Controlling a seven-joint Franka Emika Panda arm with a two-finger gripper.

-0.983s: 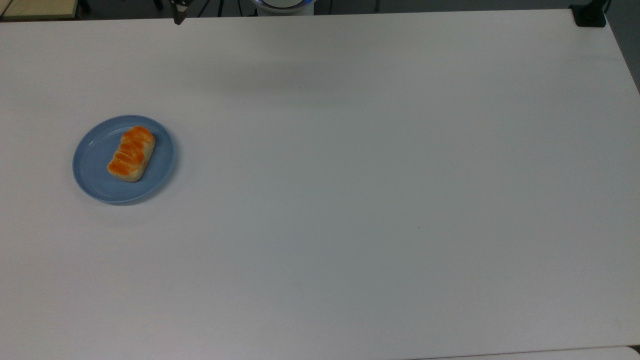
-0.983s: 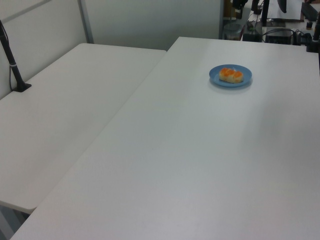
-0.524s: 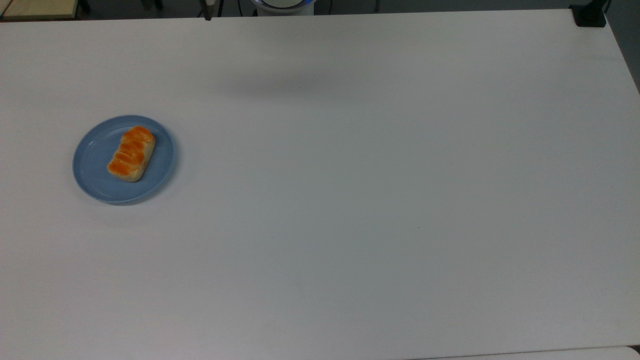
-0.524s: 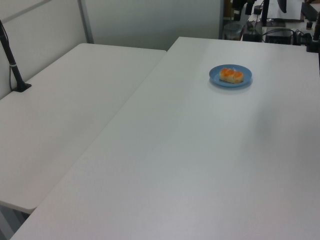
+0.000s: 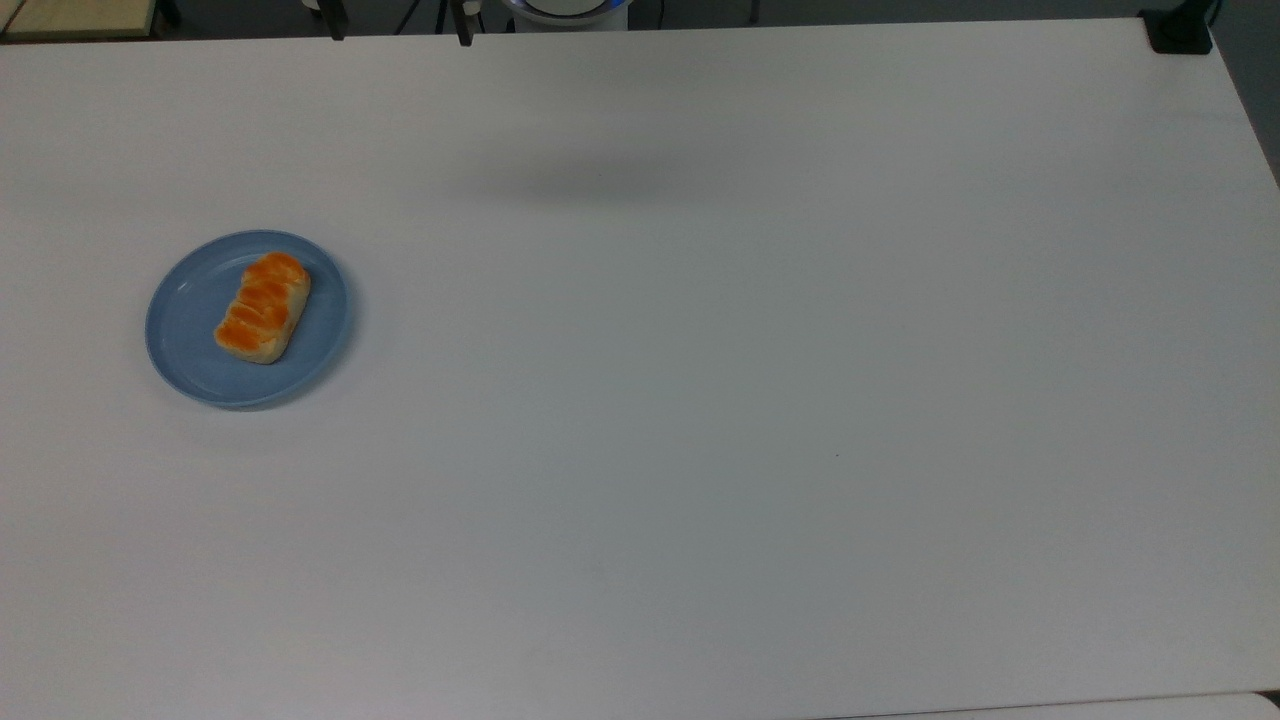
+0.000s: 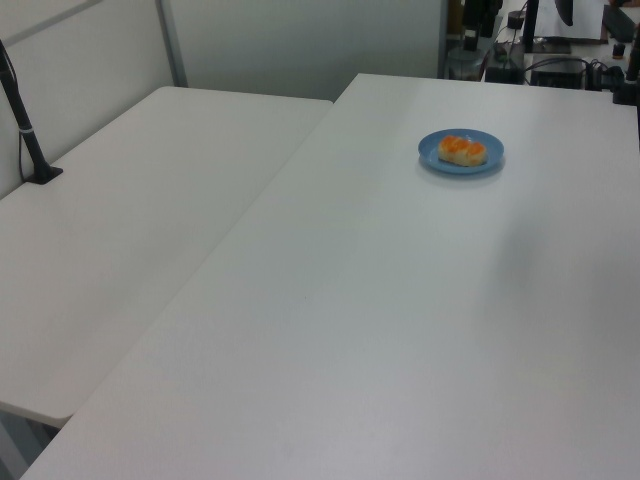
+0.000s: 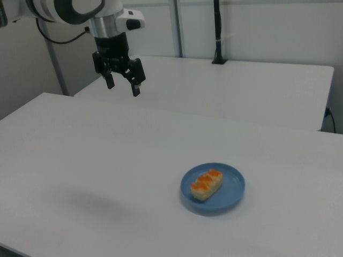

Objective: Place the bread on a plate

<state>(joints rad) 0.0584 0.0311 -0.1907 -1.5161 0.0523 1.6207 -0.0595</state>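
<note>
The bread (image 5: 262,307), a small loaf with an orange-brown lobed top, lies inside the light-blue plate (image 5: 185,330) at the top view's left. The left view has the bread (image 6: 462,150) on the plate (image 6: 430,152) toward the far right, and the right view has the bread (image 7: 206,183) on the plate (image 7: 233,190) low and right of centre. My gripper (image 7: 123,85) hangs high above the table at the right view's upper left, far from the plate. It is open with nothing between its fingers.
A second white table (image 6: 130,200) adjoins this one, with a black clamped post (image 6: 30,140) on it. The robot base (image 5: 565,8) sits at the top view's upper edge. A black clamp (image 5: 1180,30) grips the table corner at the top view's upper right.
The dark fingertips at the top view's upper edge have shifted, and the arm's shadow on the table has moved right. Bread and plate have stayed still.
</note>
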